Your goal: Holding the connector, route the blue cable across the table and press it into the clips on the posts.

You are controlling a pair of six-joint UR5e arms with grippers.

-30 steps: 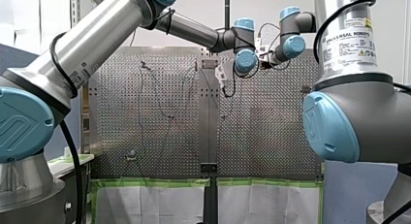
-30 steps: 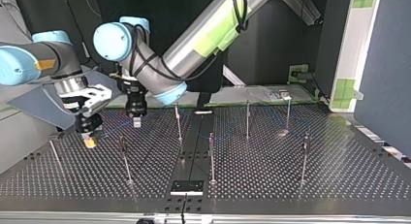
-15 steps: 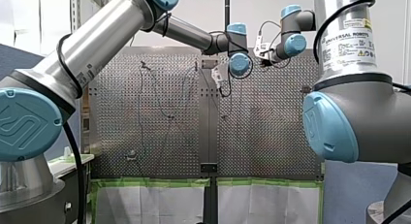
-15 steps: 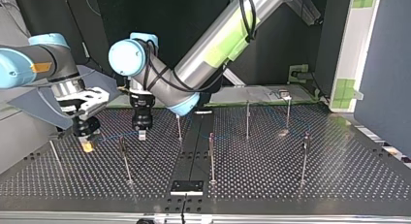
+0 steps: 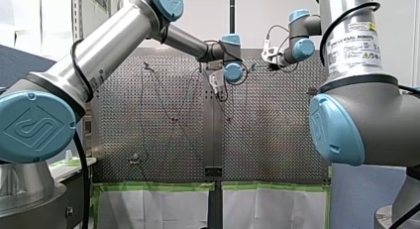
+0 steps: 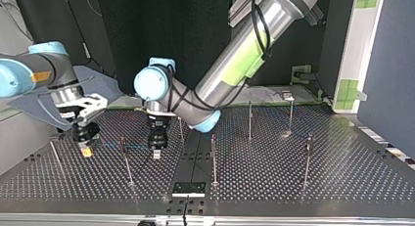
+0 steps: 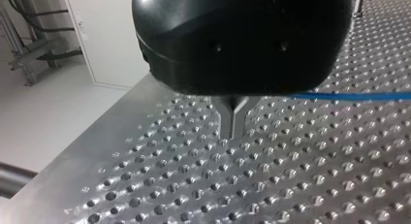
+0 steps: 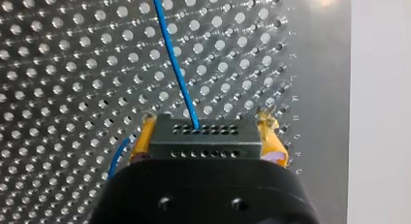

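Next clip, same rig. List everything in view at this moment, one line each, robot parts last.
table: one, grey perforated metal, under everything
posts: seven in the top view, thin metal, standing across the table
cable: one, blue, from connector to my left gripper
connector: one, dark, between yellow pads
plate: one, black, top view's near table edge
tape: strips, green, table edge
my left gripper: black, shut on cable
my right gripper: yellow pads, shut on connector
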